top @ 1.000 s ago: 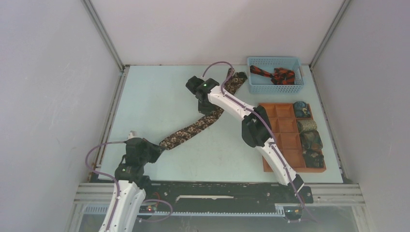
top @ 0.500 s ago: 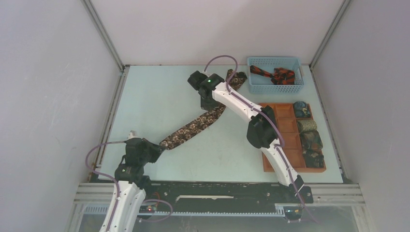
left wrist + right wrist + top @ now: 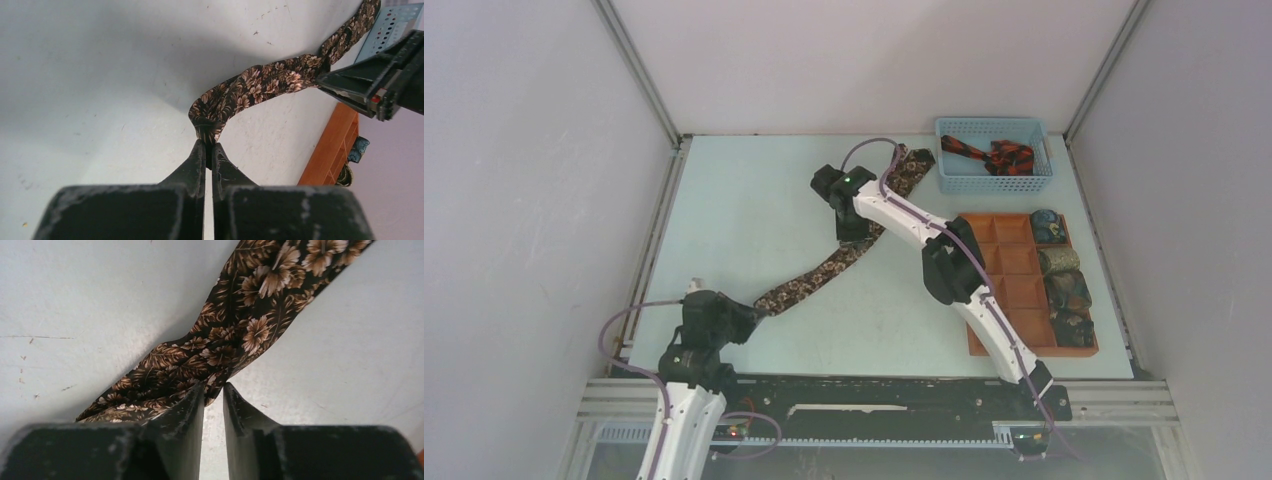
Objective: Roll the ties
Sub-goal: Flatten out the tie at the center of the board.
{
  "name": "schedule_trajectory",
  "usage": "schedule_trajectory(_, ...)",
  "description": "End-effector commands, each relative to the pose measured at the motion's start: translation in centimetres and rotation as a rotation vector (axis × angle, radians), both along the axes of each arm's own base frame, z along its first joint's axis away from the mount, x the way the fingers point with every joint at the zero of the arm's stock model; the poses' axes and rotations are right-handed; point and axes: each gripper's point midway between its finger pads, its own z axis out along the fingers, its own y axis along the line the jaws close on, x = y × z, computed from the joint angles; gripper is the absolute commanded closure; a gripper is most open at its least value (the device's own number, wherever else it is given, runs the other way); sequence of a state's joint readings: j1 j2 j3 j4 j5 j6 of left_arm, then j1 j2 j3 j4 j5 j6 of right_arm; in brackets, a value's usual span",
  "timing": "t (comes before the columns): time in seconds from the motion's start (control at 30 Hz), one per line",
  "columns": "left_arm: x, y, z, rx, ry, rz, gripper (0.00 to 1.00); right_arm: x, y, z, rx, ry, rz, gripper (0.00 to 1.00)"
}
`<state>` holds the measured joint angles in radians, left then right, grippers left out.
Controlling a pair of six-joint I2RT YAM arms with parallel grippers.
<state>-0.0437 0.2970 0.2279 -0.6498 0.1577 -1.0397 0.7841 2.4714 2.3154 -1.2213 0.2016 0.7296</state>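
Your left gripper is clamped tight on the near end of the brown floral tie, which lies unrolled in a diagonal across the table, reaching up toward the blue basket. Your right gripper sits over the tie's middle, jaws parted by a narrow slit with the table showing through and the bunched fabric edge right at the fingertips. A black and red-orange tie lies in the basket, and rolled ties fill the right column of the orange-brown tray.
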Motion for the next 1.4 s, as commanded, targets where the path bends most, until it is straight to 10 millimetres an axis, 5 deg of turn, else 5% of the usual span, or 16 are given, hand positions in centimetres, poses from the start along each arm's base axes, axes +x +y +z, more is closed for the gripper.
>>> schedule_trajectory(0.0,-0.2,0.7,1.8,0.004,-0.013,0.057,1.0,0.2,2.2,-0.6,0.095,0.024,0.046,0.72)
schedule_trajectory(0.17,-0.9,1.8,1.7,0.032,0.026,0.118,1.0,1.5,3.1,1.8,0.191,-0.014,0.067,0.61)
schedule_trajectory(0.3,-1.4,3.0,2.3,0.054,0.034,0.196,1.0,3.9,3.4,4.6,0.297,-0.098,0.08,0.6)
schedule_trajectory(0.43,-1.7,4.5,3.9,0.101,0.019,0.266,1.0,6.8,2.2,5.3,0.382,-0.157,0.082,0.62)
schedule_trajectory(0.7,-1.4,5.2,3.8,0.125,0.028,0.296,1.0,13.7,0.5,3.8,0.575,-0.191,0.006,0.71)
schedule_trajectory(0.97,-1.3,5.4,3.6,0.135,0.036,0.304,1.0,18.8,0.0,0.3,0.569,-0.226,-0.119,0.82)
schedule_trajectory(1.17,-1.4,5.5,3.7,0.14,0.041,0.308,1.0,18.7,-3.4,-3.3,0.486,-0.148,-0.23,0.89)
schedule_trajectory(1.37,-1.5,5.7,3.9,0.145,0.038,0.323,1.0,18.3,-7.2,-4.5,0.352,-0.133,-0.257,0.91)
